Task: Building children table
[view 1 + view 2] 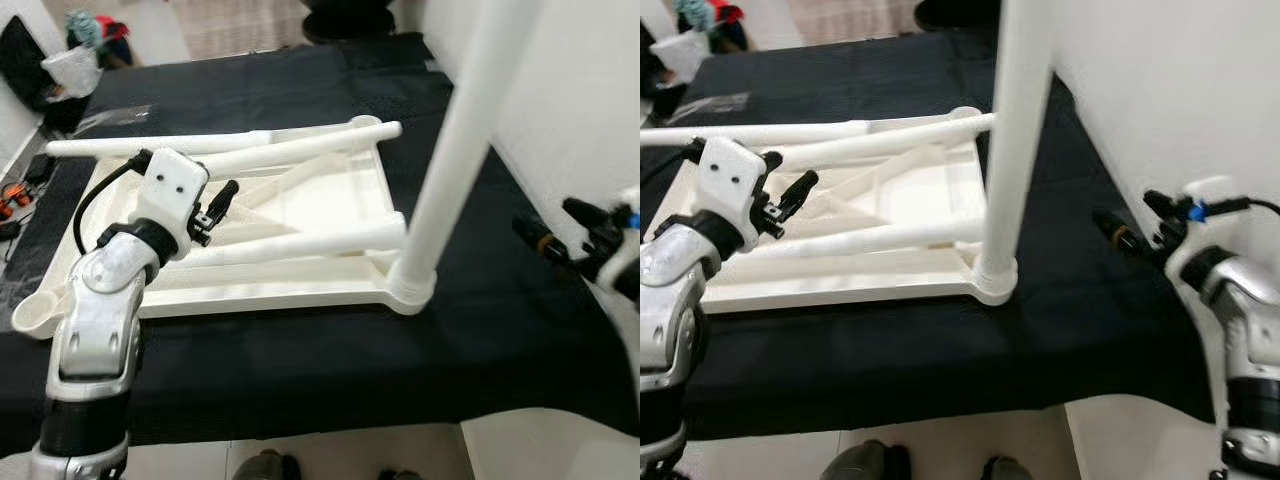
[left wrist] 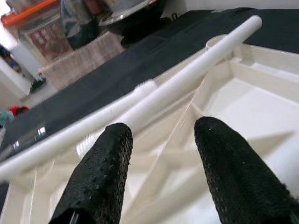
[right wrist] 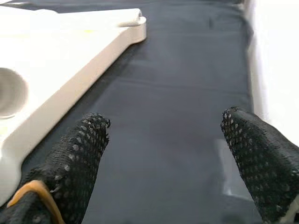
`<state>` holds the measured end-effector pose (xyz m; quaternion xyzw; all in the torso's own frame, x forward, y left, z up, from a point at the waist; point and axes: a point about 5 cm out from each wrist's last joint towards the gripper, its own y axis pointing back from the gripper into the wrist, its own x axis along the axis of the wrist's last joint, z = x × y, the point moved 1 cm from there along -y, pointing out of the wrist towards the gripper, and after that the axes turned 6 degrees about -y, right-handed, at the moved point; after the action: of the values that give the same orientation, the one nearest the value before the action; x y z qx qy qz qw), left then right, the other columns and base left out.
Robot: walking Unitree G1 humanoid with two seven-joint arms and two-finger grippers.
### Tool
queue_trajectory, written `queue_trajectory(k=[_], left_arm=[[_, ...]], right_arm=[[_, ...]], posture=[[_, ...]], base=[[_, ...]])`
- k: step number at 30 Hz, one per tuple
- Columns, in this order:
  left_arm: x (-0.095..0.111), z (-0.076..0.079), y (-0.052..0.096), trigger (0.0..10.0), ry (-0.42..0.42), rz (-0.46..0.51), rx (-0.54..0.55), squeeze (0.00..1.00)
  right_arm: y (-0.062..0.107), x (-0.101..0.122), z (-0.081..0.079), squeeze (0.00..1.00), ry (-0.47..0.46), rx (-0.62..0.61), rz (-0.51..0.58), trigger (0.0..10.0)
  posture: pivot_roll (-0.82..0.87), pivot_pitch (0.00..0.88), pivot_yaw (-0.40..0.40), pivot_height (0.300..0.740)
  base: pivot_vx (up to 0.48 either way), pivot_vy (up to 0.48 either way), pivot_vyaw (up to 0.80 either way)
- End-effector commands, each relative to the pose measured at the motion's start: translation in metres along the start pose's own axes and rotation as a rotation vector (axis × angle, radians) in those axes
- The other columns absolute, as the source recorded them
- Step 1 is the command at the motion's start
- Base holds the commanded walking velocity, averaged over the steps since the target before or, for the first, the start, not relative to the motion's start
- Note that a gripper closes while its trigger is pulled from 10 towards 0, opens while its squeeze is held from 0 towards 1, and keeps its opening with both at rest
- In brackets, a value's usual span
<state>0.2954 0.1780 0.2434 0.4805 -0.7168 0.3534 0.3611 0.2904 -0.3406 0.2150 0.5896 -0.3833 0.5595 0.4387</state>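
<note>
Tabletop (image 1: 330, 215) lying underside-up on black cloth (image 1: 300, 340), one leg (image 1: 460, 150) standing socketed. Left gripper (image 1: 222, 205) hovering open, empty, over loose legs (image 1: 290, 150); right gripper (image 1: 1130, 230) open, empty. Risk: nudged legs rolling off.

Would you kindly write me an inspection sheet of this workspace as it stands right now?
Surface: black cloth covering the work area.
Job's things: white tabletop lying underside up; one leg standing upright in its near right corner socket; three loose legs lying across the underside.
Clutter: clear plastic bag and coloured items at the far left.
Grippers: left tool open, above the loose legs; right tool open, over the cloth to the right of the tabletop.
Cables: black cable looping along the left arm.
Surroundings: white wall on the right; pale floor at the near edge.
</note>
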Motion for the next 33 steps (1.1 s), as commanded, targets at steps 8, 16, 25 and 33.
queue_trajectory(k=[8,16,25,33], left_arm=[[0.004,0.043,0.018,10.0,0.099,-0.011,-0.092,0.00],[0.006,0.077,0.037,10.0,0.188,-0.040,-0.144,0.00],[0.006,0.095,0.045,10.0,0.227,-0.068,-0.178,0.00],[0.009,0.109,0.053,10.0,0.264,-0.077,-0.202,0.00]], right_arm=[[0.033,-0.004,-0.003,0.00,-0.062,0.242,-0.070,10.0],[0.035,-0.012,-0.013,0.38,-0.113,0.344,-0.062,10.0],[0.015,0.000,-0.020,0.00,-0.090,0.289,0.051,10.0],[0.009,0.005,-0.038,0.00,-0.105,0.384,0.063,10.0]], posture=[[0.02,0.118,0.028,0.740],[0.02,0.120,0.029,0.740],[0.02,0.123,0.027,0.740],[0.02,0.133,0.022,0.740]], base=[[0.000,0.000,0.00],[0.000,0.000,0.00],[0.000,0.000,0.00],[0.000,0.000,0.00]])
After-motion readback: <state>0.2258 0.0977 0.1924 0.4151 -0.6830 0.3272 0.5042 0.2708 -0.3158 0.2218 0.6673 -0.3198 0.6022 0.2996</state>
